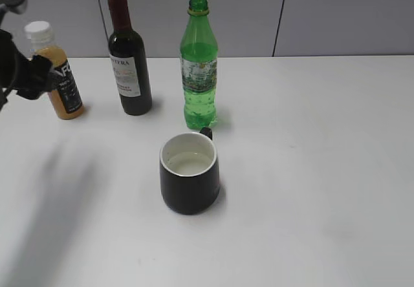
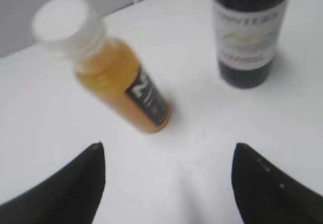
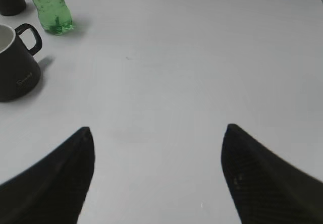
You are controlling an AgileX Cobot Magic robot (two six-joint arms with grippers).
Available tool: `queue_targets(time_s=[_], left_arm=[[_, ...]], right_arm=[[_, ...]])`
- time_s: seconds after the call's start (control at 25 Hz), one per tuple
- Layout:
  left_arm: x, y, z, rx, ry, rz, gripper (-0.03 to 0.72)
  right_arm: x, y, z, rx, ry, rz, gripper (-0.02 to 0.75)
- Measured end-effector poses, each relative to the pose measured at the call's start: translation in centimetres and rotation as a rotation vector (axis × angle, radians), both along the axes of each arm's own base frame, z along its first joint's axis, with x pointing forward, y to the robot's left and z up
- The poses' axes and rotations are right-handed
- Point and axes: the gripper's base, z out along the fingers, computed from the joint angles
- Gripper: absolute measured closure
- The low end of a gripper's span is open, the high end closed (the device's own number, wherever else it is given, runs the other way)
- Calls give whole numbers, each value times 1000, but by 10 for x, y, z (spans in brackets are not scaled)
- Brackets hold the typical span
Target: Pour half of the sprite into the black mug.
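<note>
Exterior view, three bottles including one sprite (image 1: 199,67), one black mug (image 1: 189,181), both jaws spread, empty.

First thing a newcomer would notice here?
Three bottles line the back of the white table: a white-capped orange juice bottle at left, a dark wine bottle with red capsule, and a slim translucent green plastic bottle. In front of the green one sits a squat black mug with white inside. The left pincer gapes open beside the juice bottle.

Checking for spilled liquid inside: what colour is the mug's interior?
White inside the black mug, matte black outside; best seen in the exterior view.
</note>
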Motion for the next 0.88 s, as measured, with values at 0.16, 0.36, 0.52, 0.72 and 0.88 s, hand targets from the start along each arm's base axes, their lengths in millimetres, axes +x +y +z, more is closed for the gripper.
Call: queue_targets(time_s=[0.16, 0.36, 0.52, 0.72, 0.88], left_arm=[[-8, 9, 29, 51, 127, 94, 95], [-13, 8, 60, 34, 273, 35, 95], [-19, 19, 64, -56, 376, 55, 95], [-36, 35, 74, -99, 450, 104, 95], [-60, 38, 89, -126, 402, 104, 95]], right_arm=[[0, 0, 0, 0, 0, 0, 145], [0, 0, 0, 0, 0, 0, 146], [0, 0, 0, 0, 0, 0, 146], [0, 0, 0, 0, 0, 0, 146], [0, 0, 0, 0, 0, 0, 145]])
